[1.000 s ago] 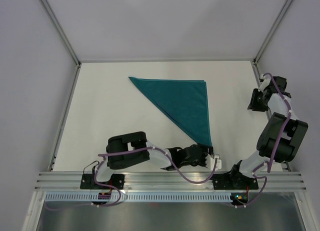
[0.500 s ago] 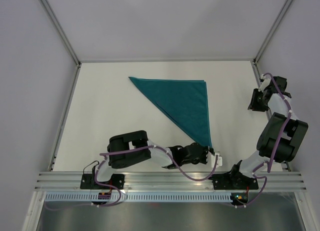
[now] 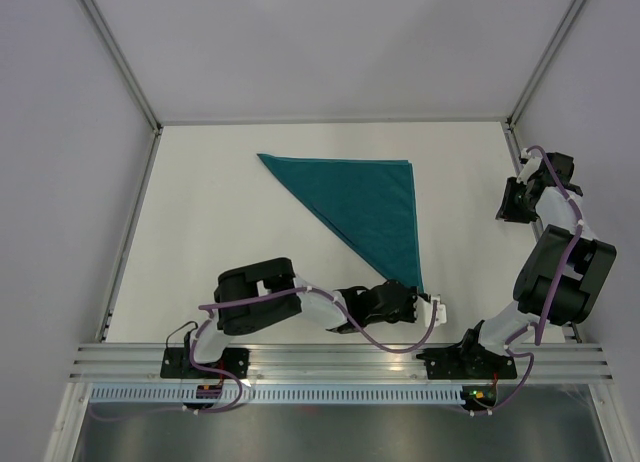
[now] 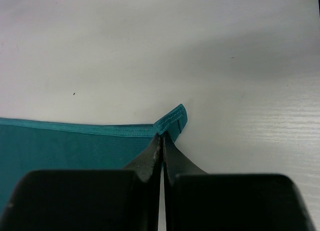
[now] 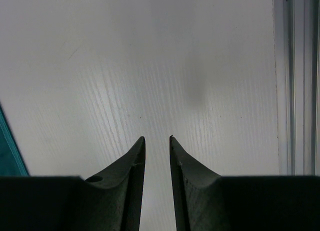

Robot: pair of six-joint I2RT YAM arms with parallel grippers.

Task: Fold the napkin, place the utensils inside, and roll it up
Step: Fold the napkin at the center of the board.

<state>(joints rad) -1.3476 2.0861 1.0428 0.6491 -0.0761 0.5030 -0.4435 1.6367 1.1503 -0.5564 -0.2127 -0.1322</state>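
The teal napkin (image 3: 370, 207) lies folded into a triangle on the white table, its long point reaching toward the near edge. My left gripper (image 3: 418, 300) sits low at that near corner. In the left wrist view the napkin (image 4: 75, 146) fills the lower left, and its hemmed tip curls up just past the left gripper (image 4: 162, 137), which is shut on the corner. My right gripper (image 3: 510, 200) hovers at the table's right side. It stands open by a narrow gap over bare table (image 5: 157, 137), holding nothing. A sliver of napkin (image 5: 9, 156) shows at the left edge there. The utensils are out of view.
A metal frame rail (image 5: 295, 91) runs along the table's right edge close to the right gripper. Grey enclosure walls with aluminium posts (image 3: 125, 57) bound the back and sides. The slotted mounting rail (image 3: 330, 360) crosses the near edge by the arm bases.
The left jaws have closed from open onto the napkin's near corner, and the left arm has drawn slightly toward the back of the table. The right arm has stayed in place.
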